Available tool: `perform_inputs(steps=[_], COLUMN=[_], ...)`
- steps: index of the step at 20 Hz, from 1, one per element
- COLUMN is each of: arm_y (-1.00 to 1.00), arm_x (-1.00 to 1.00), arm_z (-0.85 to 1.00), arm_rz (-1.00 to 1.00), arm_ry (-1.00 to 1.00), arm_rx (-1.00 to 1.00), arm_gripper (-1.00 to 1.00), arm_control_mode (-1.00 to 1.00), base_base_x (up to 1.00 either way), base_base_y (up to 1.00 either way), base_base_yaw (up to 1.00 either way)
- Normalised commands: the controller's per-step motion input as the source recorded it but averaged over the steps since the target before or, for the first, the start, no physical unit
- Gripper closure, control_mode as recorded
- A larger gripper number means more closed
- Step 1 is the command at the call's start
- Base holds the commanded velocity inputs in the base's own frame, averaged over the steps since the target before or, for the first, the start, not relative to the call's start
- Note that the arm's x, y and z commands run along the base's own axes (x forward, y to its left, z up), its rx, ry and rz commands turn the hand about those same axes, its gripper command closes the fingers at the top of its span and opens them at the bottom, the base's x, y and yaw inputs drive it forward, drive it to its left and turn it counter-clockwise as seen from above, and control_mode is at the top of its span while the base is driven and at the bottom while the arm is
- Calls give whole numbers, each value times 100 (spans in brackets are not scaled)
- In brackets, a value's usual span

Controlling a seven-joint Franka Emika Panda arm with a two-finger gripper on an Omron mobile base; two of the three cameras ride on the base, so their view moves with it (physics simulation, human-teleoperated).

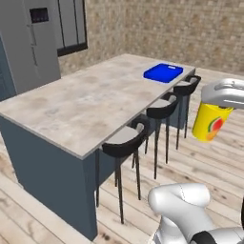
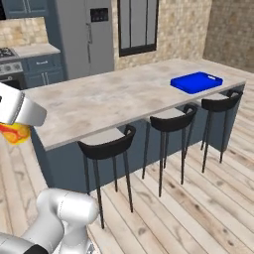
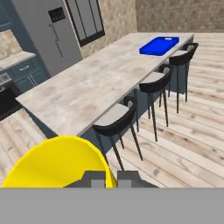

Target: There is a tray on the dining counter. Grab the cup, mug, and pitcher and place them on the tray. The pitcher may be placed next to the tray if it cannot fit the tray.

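The yellow cup (image 1: 210, 123), with a red-orange mark on its side, hangs in the air under my white hand at the right edge of the left base view. A sliver of the cup (image 2: 16, 134) also shows below the hand at the left edge of the right base view. In the hand view its open yellow rim (image 3: 57, 161) sits just behind my gripper (image 3: 111, 178), which is shut on the rim. The blue tray (image 1: 163, 73) (image 2: 196, 82) (image 3: 159, 45) lies at the far end of the dining counter (image 1: 81, 107) (image 2: 119, 96) (image 3: 92, 87). Mug and pitcher are out of view.
Three black bar stools (image 1: 125, 143) (image 2: 106, 146) (image 3: 118, 122) stand along the counter's near side. A grey fridge (image 2: 87, 37) and a dark window (image 2: 136, 25) stand behind it. Wooden floor (image 2: 198, 198) lies open in front of the stools.
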Motion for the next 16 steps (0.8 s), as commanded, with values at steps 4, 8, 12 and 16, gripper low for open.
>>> perform_inputs(steps=[4,8,12,16], arm_y=[0,0,0,0], arm_x=[0,0,0,0], arm_z=[0,0,0,0], arm_rz=[0,0,0,0], arm_ry=[0,0,0,0], arm_rx=[0,0,0,0], arm_gripper=[100,100,100,100], arm_control_mode=[100,100,100,100], base_base_x=[30,39,44,40], base_base_y=[-94,-96,-100,-100], base_base_yaw=[11,23,29,32])
